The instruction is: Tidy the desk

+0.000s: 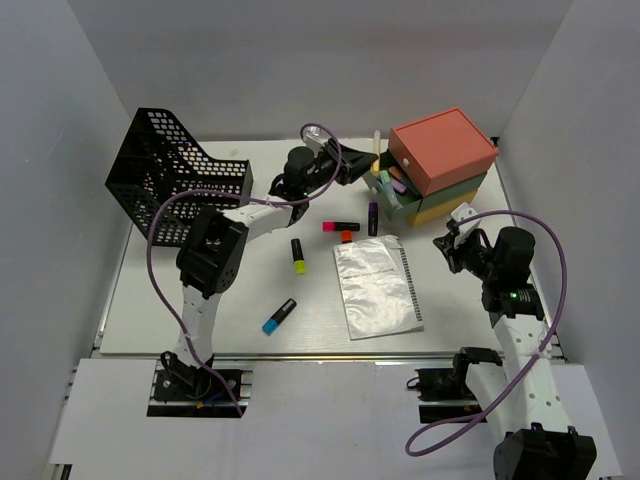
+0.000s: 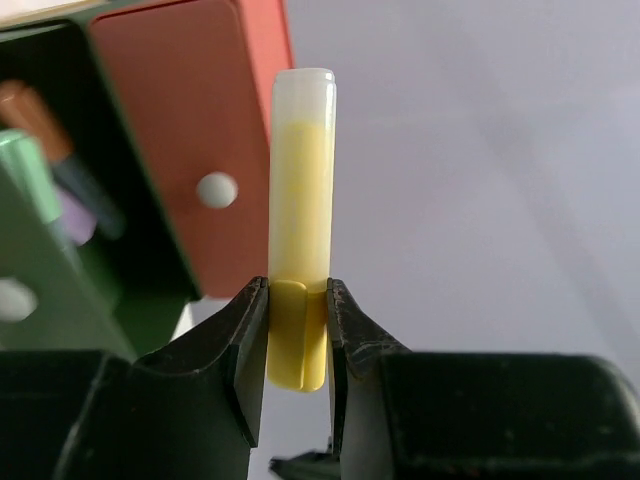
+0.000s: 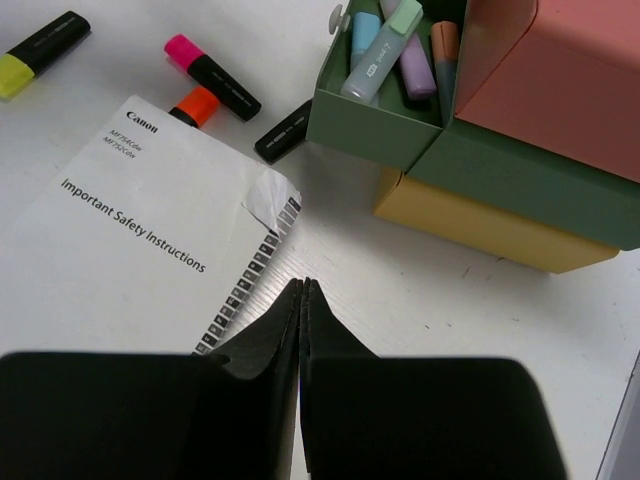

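Observation:
The desk (image 1: 170, 310) is a white tabletop with a metal rail along its front. My left gripper (image 1: 366, 160) is shut on a pastel yellow highlighter (image 1: 377, 141) and holds it upright in the air, just left of the stacked drawer box (image 1: 441, 150). In the left wrist view the fingers (image 2: 245, 330) clamp the highlighter (image 2: 302, 200) near its lower end. The green drawer (image 1: 396, 195) stands open with pastel highlighters (image 3: 385, 60) inside. My right gripper (image 1: 448, 246) is shut and empty, well above the desk (image 3: 420, 290), right of the booklet (image 3: 130, 240).
A black mesh file basket (image 1: 170, 185) stands at the back left. On the desk lie a yellow highlighter (image 1: 297, 255), a blue one (image 1: 279, 316), a pink one (image 1: 340, 226), an orange one (image 1: 347, 236) and a purple one (image 1: 373, 218). The booklet (image 1: 378, 288) lies mid-desk.

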Controlling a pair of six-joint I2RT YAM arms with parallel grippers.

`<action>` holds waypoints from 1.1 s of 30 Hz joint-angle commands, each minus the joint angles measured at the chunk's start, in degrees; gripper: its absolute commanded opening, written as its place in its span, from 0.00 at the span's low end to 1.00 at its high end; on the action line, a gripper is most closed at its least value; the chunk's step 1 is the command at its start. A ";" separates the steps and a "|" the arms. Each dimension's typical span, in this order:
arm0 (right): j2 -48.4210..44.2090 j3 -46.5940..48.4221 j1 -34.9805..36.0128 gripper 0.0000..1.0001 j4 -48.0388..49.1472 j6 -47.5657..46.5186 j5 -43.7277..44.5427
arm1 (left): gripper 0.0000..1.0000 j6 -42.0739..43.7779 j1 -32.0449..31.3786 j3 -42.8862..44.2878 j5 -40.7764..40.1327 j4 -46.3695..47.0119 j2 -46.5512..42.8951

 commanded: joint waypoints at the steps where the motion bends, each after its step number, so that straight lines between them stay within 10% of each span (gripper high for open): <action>1: -0.45 -0.17 -0.38 0.00 2.53 0.72 0.52 | 0.04 -3.50 -1.28 5.77 -3.60 -0.92 1.61; 24: -1.42 -0.08 -1.52 0.00 2.09 0.28 -0.19 | 0.32 -2.44 -4.53 10.17 -7.30 -8.76 7.85; 33: -1.42 -0.08 -1.70 0.00 2.00 0.11 -0.36 | 0.57 -1.30 -5.59 13.95 -5.72 -10.17 9.18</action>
